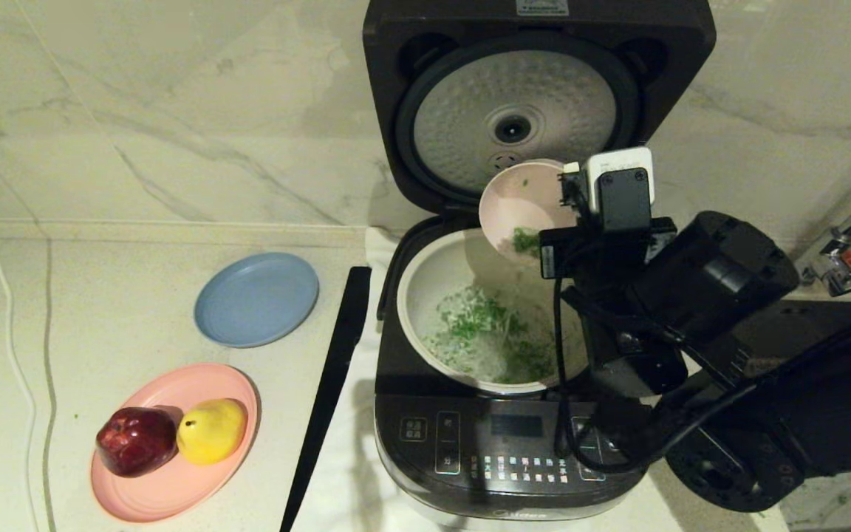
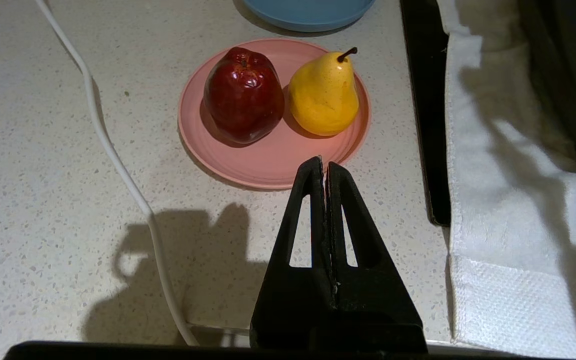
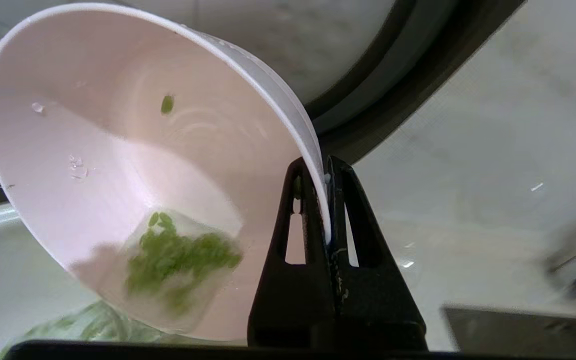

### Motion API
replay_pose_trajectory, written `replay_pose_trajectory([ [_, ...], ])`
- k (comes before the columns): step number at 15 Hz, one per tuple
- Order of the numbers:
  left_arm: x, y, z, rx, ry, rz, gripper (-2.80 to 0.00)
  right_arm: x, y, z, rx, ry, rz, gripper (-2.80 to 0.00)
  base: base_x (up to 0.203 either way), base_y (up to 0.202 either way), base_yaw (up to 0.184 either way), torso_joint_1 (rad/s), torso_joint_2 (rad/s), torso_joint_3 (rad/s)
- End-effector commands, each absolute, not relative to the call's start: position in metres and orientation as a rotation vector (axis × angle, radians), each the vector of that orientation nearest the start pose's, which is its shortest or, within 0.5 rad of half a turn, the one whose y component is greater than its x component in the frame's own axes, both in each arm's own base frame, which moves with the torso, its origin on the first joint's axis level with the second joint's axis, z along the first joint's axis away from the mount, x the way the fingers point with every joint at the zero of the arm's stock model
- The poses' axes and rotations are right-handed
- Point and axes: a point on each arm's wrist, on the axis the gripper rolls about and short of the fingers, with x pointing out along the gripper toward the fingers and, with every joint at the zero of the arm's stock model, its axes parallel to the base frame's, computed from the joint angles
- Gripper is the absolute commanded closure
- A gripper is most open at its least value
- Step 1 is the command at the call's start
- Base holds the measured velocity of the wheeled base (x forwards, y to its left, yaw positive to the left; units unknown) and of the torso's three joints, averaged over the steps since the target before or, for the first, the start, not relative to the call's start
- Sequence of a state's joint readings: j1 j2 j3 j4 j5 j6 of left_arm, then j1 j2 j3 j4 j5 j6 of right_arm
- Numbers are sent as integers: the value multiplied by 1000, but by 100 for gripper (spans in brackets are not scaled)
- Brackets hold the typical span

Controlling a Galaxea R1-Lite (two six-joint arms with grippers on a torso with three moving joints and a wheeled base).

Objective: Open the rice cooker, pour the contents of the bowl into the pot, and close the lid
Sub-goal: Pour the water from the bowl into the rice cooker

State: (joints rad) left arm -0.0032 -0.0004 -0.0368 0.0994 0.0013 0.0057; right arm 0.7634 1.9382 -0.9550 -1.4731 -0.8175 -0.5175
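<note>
Right claw [image 3: 327,200] clenched on rim of bowl [image 3: 133,165], tipped steeply over pot [image 1: 425,295]. Most contents [image 1: 488,332] already in pot, lying with liquid; small green clump left at low edge of bowl. Lid [image 1: 514,111] of rice cooker [image 1: 499,451] stood fully open behind. Judged: opening done, pouring nearly finished; left to do: empty bowl, put it down, close lid. Left claw [image 2: 325,170] shut, empty, parked above surface [image 2: 43,200] near pink plate [image 2: 268,165] with apple [image 2: 242,95] and pear [image 2: 324,95].

Head camera looks down; both wrist cameras sit close behind hands.
</note>
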Motion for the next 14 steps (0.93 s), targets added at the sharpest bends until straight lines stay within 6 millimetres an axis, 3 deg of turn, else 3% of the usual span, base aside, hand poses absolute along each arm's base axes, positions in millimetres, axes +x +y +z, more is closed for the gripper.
replay_pose_trajectory([
  [1, -26, 0, 75, 6, 61, -2, 0, 268, 239, 203, -217, -306, -136, 0, 0, 0, 0, 0, 0, 0],
  [12, -26, 0, 75, 6, 61, -2, 0, 259, 251, 229, -141, -358, -146, 0, 0, 0, 0, 0, 0, 0],
  [14, -26, 0, 75, 6, 61, -2, 0, 257, 258, 215, -172, -325, -132, 0, 0, 0, 0, 0, 0, 0],
])
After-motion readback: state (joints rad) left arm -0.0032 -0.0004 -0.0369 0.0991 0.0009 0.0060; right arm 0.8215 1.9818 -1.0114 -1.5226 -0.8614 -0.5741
